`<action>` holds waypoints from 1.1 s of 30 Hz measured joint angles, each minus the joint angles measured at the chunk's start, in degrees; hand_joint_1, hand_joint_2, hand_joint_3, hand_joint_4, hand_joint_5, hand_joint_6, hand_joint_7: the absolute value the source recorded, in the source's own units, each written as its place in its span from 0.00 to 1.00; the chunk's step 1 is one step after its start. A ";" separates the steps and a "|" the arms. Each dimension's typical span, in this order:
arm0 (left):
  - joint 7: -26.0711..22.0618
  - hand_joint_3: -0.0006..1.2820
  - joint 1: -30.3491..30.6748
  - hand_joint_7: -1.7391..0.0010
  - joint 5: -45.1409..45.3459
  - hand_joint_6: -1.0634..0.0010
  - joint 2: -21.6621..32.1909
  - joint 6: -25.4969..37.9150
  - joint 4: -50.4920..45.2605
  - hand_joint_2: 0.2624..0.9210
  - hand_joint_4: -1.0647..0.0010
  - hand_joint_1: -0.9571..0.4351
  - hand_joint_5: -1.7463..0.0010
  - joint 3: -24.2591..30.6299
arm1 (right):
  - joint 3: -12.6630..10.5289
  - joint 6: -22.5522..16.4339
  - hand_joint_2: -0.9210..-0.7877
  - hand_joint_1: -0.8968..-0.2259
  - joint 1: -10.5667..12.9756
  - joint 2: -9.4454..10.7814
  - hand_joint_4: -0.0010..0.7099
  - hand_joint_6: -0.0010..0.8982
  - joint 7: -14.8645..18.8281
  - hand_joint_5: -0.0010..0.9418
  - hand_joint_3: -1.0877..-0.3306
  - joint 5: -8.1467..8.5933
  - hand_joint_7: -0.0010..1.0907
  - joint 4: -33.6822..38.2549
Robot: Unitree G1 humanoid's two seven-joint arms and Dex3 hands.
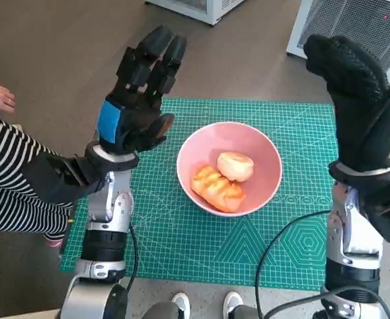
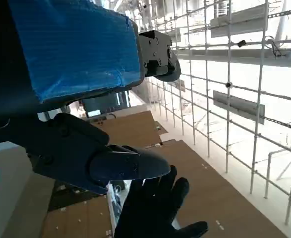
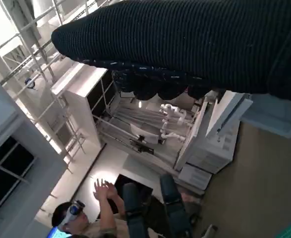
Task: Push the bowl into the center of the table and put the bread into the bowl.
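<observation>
Already the bowl (image 1: pixel 228 168) sits near the middle of the green mat (image 1: pixel 181 239) with 2 pieces of bread (image 1: pixel 218 188) inside, so by my reading little is left to do. Both hands are raised above the table, fingers up and spread, holding nothing. The bowl lies between them and below: just right of the left hand (image 1: pixel 138 100), and left of the right hand (image 1: pixel 357 100). The left looks slightly nearer. The longer, browner bread runs slantwise, from the left hand's side down toward the robot; the round pale piece (image 1: pixel 235 166) touches it.
</observation>
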 measured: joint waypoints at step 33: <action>-2.80 0.27 -0.41 0.66 0.14 1.00 -1.18 -1.60 -0.11 1.00 0.90 0.22 0.98 -1.31 | -0.06 -1.22 0.00 0.29 2.65 0.20 0.22 0.07 -0.67 0.01 0.53 -0.52 0.47 0.41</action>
